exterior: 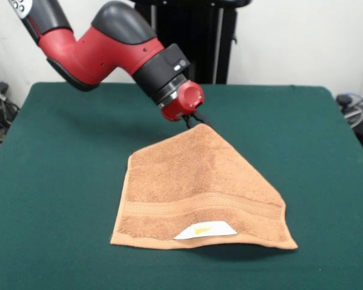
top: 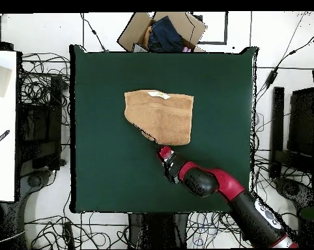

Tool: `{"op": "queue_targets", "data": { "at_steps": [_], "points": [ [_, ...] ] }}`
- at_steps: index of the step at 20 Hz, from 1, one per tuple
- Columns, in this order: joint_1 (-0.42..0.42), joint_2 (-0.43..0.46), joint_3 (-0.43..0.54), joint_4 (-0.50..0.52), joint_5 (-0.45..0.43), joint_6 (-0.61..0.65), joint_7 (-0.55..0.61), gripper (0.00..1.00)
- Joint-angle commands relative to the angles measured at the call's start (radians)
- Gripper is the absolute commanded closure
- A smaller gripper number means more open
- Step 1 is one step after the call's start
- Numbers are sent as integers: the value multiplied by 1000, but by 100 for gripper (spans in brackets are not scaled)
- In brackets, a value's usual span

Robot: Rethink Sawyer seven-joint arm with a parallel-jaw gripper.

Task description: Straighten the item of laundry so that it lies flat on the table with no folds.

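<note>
The item of laundry [exterior: 196, 187] is an orange-tan towel near the middle of the green table [exterior: 60, 181]. Its woven band and white label [exterior: 204, 230] lie along the edge nearest the front camera. The far corner is raised off the cloth, so the towel slopes up like a tent toward my gripper [exterior: 193, 121]. The gripper is shut on that lifted corner, below the red wrist [exterior: 183, 99]. From overhead the item of laundry [top: 161, 114] shows a folded-in corner on the side next to the gripper [top: 157, 146], and the table [top: 101, 163] spreads wide around it.
A cardboard box [top: 165, 30] holding dark items sits just past the table edge opposite the robot's base. Cables lie on the floor around the table, and a white surface [top: 2, 130] stands at the overhead view's left.
</note>
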State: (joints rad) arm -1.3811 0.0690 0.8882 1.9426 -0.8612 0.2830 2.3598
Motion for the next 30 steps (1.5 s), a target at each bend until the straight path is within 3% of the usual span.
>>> {"op": "queue_targets", "data": {
  "at_steps": [1, 30],
  "points": [
    [13, 45, 31, -173, 43, 118, -235, 0],
    [35, 22, 31, -171, 51, 105, -208, 0]
  ]
}}
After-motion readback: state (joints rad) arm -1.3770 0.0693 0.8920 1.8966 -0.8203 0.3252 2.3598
